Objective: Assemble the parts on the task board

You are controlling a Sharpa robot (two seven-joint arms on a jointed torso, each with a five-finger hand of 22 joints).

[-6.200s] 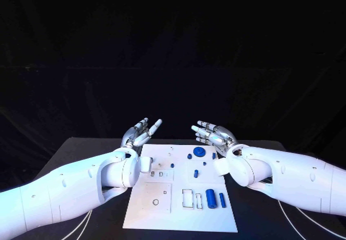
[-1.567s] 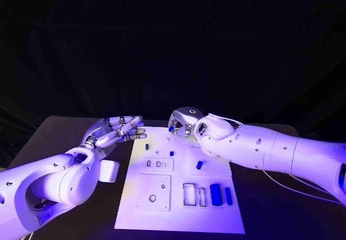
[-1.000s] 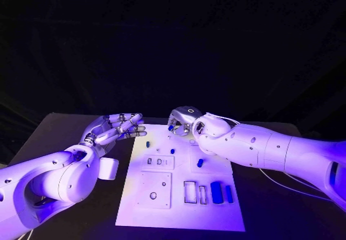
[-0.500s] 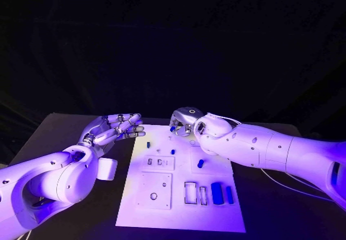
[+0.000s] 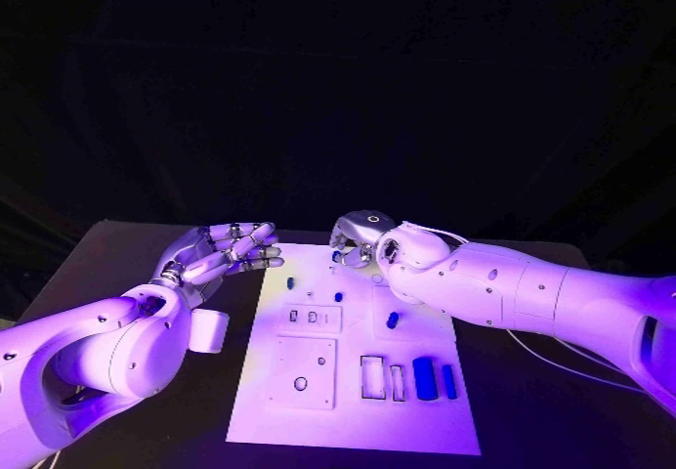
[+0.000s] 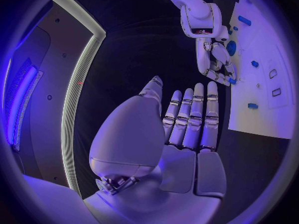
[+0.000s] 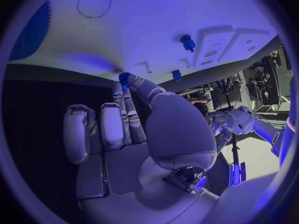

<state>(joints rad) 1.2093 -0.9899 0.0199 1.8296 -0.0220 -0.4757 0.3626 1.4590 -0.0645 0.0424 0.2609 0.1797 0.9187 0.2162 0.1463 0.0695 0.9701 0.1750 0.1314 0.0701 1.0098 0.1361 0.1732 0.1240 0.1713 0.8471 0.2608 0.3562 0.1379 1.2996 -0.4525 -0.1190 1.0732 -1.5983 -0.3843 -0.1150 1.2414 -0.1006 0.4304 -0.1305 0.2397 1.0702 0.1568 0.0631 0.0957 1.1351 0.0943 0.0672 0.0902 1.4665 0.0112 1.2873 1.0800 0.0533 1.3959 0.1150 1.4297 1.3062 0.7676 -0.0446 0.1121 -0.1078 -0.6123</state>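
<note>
Head view: the right hand (image 5: 358, 238) hangs over the far edge of the task board (image 5: 356, 410), fingers curled down around a small blue part (image 5: 337, 255) pinched at their tips. The left hand (image 5: 226, 251) floats just off the board's far left corner, palm sideways, fingers spread and holding nothing. To do this step well, I judge the right hand should carry the piece low and upright to its seat, line it up before pressing, and let go only once it sits flush; the left hand could steady the board's edge. As for containers, the board's own recesses serve: near its near right corner a fat blue cylinder (image 5: 424, 377) and a thin blue pin (image 5: 449, 381) lie beside two outlined slots that look unfilled, though I cannot be sure.

Left wrist view: the left hand (image 6: 177, 129) shows an open palm with straight fingers apart, gripping nothing. Beyond it the right hand (image 6: 215, 59) dips to the board's edge with a blue speck at its fingertips.

Right wrist view: the right hand (image 7: 137, 119) pinches the blue part (image 7: 124, 78) between thumb and a fingertip, close above the white board (image 7: 156, 25). A blue peg (image 7: 186, 42) stands in the board further along
</note>
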